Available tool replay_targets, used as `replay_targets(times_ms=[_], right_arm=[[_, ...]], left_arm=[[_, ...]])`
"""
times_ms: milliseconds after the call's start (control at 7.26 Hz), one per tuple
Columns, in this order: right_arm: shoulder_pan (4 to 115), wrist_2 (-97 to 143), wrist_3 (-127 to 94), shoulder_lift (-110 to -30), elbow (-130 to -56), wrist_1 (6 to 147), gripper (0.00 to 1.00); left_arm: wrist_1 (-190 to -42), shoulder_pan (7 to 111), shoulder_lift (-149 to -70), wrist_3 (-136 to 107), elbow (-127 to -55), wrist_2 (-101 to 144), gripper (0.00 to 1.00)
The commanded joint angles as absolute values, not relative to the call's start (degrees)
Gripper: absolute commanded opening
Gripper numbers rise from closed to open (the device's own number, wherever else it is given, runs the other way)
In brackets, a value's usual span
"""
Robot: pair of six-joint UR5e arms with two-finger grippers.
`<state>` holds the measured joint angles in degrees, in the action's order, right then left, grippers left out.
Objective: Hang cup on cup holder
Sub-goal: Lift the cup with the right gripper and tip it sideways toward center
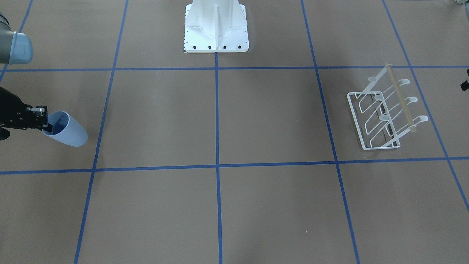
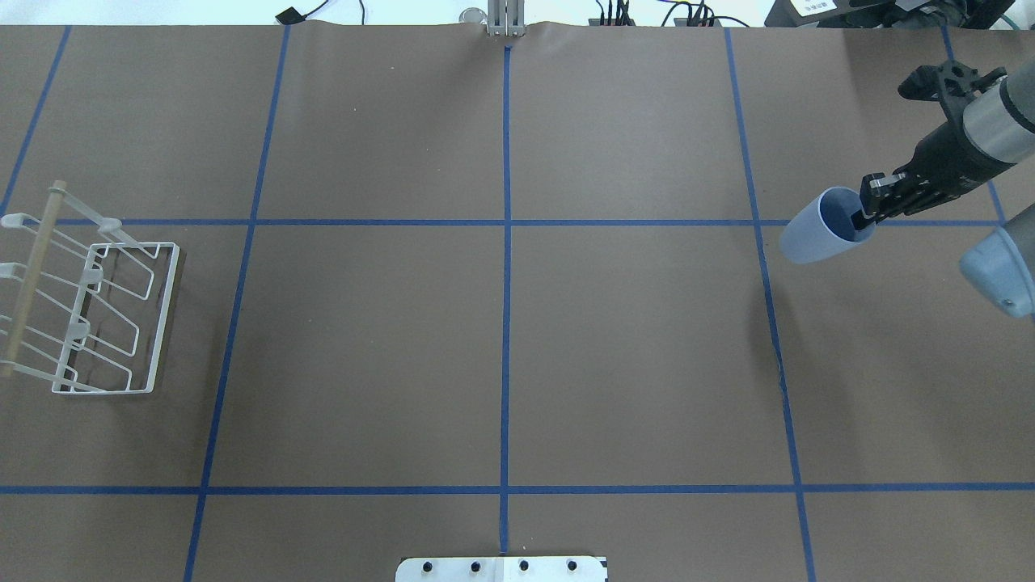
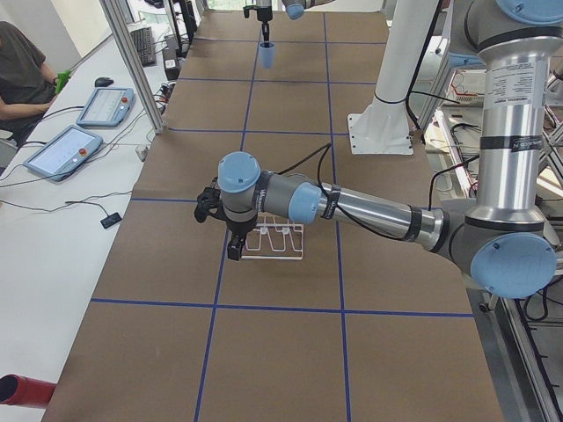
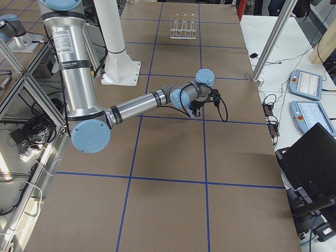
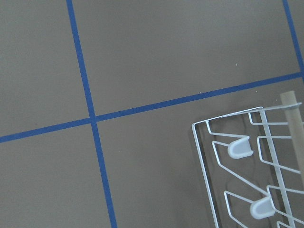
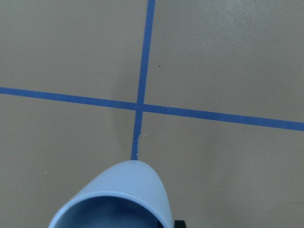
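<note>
The light blue cup is tilted, lifted above the table at its far right, with the rim toward my right gripper. That gripper is shut on the cup's rim, one finger inside. The cup also shows in the front view and the right wrist view. The white wire cup holder with its wooden rod stands at the far left, with no cup on it. My left gripper hovers beside the holder; I cannot tell whether it is open. The left wrist view shows the holder's corner.
A white post's foot stands at the table's middle edge. Blue tape lines grid the brown table. An operator with tablets sits at a side desk. A laptop stands beyond the right end.
</note>
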<state>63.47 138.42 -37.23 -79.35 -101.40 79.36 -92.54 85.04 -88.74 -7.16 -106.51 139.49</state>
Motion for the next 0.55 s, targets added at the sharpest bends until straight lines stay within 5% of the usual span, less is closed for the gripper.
replay_targets(times_ms=[0,413], right_arm=[[62.93,138.69,-50.12,-75.17,-104.67,79.10,0.00],[60.56,138.60,-61.34,-71.72,-106.34,77.19,0.00]], left_arm=[[-101.71,82.64,-89.21,-21.30,-109.16,139.66,0.99],[-117.66,72.99,-94.62,-50.36,-109.51,139.48,0.98]])
